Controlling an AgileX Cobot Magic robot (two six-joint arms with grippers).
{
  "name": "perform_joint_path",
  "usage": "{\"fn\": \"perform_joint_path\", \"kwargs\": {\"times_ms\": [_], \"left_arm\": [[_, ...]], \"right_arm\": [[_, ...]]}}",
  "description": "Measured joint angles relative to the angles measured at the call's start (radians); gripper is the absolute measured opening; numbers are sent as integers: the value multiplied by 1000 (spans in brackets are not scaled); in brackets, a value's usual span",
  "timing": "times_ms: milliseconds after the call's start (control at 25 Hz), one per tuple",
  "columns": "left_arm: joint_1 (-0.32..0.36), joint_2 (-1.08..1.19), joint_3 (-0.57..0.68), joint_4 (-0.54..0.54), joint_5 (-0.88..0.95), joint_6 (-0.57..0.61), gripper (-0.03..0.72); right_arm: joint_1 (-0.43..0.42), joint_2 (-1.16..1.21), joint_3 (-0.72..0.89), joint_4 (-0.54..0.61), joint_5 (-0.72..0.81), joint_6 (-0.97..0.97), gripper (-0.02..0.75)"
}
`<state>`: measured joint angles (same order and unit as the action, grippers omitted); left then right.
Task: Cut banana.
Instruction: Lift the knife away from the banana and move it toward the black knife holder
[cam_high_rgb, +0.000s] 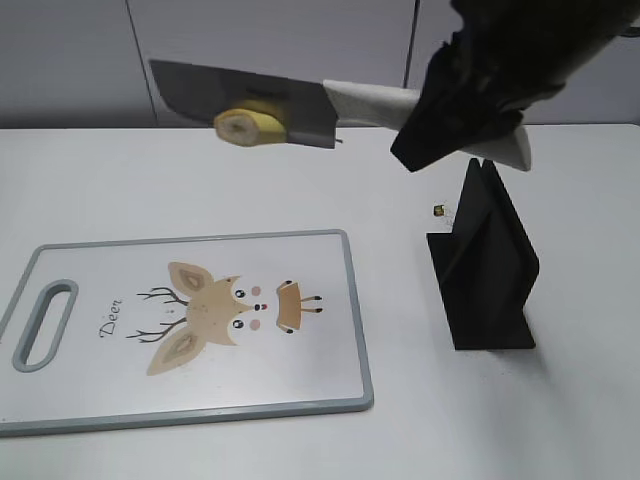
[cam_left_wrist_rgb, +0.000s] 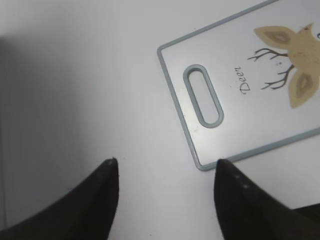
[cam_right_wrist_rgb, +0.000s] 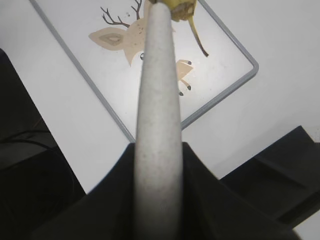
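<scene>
Cutting board (cam_high_rgb: 300, 380): white with a grey rim, flat on the white table (cam_high_rgb: 560, 420) nearest the camera. Deer drawing at its middle, slot handle (cam_high_rgb: 45, 325) at its left end. Nothing lies on it.

Left gripper (cam_left_wrist_rgb: 165, 175): seen only in the left wrist view, above bare table just off the board's handle end. Its two dark fingers (cam_left_wrist_rgb: 107, 182) are spread apart with only table between them; it holds and touches nothing.

Knife stand (cam_high_rgb: 485, 265): black, upright on the table to the right of the board, apart from it. A tiny dark speck (cam_high_rgb: 439, 210) lies on the table just left of it.

Right gripper (cam_high_rgb: 455, 105): raised in the air above the stand, its arm reaching in from the upper right. Its jaws are clamped on the knife's pale handle (cam_right_wrist_rgb: 157, 130).

Knife (cam_high_rgb: 250, 100): held level well above the table, its grey blade pointing left past the board's far edge.

Banana (cam_high_rgb: 250, 125): a short cut piece stuck to the blade's near face, cut end facing the camera, lifted clear of the board.
</scene>
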<state>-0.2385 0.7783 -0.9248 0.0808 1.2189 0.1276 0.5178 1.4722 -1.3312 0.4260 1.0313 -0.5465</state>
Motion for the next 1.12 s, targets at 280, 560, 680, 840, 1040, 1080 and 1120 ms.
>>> {"fn": "perform_joint_path", "kwargs": {"times_ms": [280,560,680,840,1040,1080,1120], "left_arm": [[0,-360,207,-74,6,-3,589],[0,-642,292,-93,6,-3,589],[0,-737,318,-115,6,-3,589],[0,-784,354,-125,8,-3,589],[0,-784,412,-135,-66,-4,588],[0,-784,427,-136,-89,-4,588],[0,-784,438,-137,-103,-4,588]], "right_arm": [[0,-162,135,-45,-66,206,162],[0,-285,201,-161,-68,420,162],[0,-359,236,-246,-68,546,162],[0,-456,293,-370,-69,708,162],[0,-545,352,-461,-45,816,162],[0,-557,360,-474,-33,834,162],[0,-563,365,-485,-25,845,162]]}}
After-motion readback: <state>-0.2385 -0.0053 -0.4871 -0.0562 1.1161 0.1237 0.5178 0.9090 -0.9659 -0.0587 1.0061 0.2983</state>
